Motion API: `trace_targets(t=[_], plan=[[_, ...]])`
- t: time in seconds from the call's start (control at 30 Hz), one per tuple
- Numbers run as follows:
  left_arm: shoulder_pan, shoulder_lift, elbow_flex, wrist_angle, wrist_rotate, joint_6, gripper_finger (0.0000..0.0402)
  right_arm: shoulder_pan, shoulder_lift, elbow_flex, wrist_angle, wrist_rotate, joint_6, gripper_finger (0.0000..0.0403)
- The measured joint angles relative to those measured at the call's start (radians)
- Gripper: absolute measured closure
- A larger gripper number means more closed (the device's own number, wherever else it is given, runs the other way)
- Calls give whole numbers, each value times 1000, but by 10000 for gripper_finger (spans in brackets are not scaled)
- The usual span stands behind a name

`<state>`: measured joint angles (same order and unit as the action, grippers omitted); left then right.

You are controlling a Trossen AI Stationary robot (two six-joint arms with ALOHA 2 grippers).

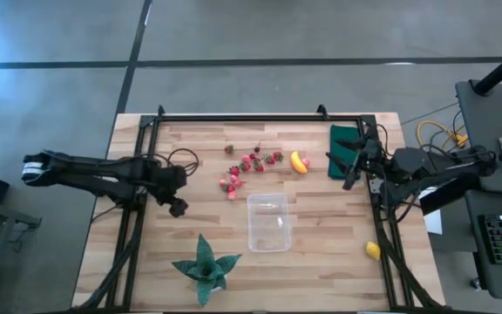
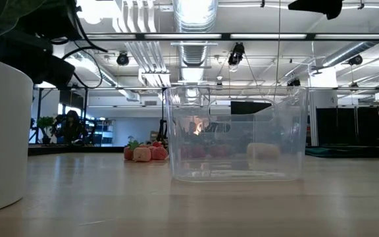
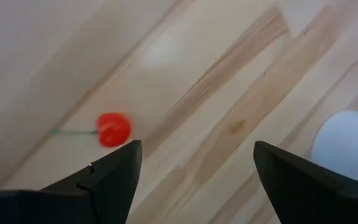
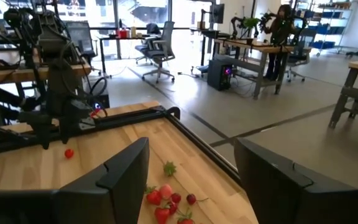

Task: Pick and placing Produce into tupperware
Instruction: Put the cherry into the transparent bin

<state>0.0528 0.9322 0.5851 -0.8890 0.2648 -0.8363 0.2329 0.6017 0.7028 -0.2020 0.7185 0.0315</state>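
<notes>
The clear plastic container [image 1: 268, 222] stands on the wooden table [image 1: 321, 262], a little in front of the middle, and it looks empty. In the low view the container [image 2: 237, 131] is upright and nothing lies on its bottom.

The small red and pink strawberries [image 1: 249, 166] lie in a loose group behind the container, apart from it. The banana [image 1: 298, 162] lies just beside this group, on the side of the right arm. The yellow lemon [image 1: 372, 250] is alone near the table's right edge, well apart from the other fruit. A green spiky plant [image 1: 204, 266] stands near the front edge, and a dark green flat rectangle [image 1: 349, 148] lies at the back right corner.

The left gripper [image 1: 174, 208] hangs over the left half of the table, between the plant and the strawberries. Its fingers [image 3: 114, 174] stand wide apart and hold nothing. Below it the left wrist view shows one small red fruit with a thin stem [image 3: 112, 129], which lies on the wood and does not touch the fingers.

The right gripper [image 1: 349, 174] is over the dark green rectangle, near the banana. Its fingers [image 4: 110, 186] are also apart, with nothing between them, and strawberries [image 4: 165, 202] lie on the wood further ahead.
</notes>
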Motion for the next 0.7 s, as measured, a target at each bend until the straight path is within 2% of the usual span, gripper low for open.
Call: trace_targets(t=[0.07,0.2,0.33,0.57,0.7], plan=[[0,30,9,46,33,14,107,0,2,0,0,0,-7,174],[-1,89,45,82,105,147,107,0,4,0,-4,0,-7,174],[-1,133,97,83,105,269,107,0,4,0,-4,0,-7,174],[-1,186,167,95,99,329,107,0,4,0,-5,0,-7,174],[-1,201,193,94,40,413,107,0,4,0,-5,0,-7,174]])
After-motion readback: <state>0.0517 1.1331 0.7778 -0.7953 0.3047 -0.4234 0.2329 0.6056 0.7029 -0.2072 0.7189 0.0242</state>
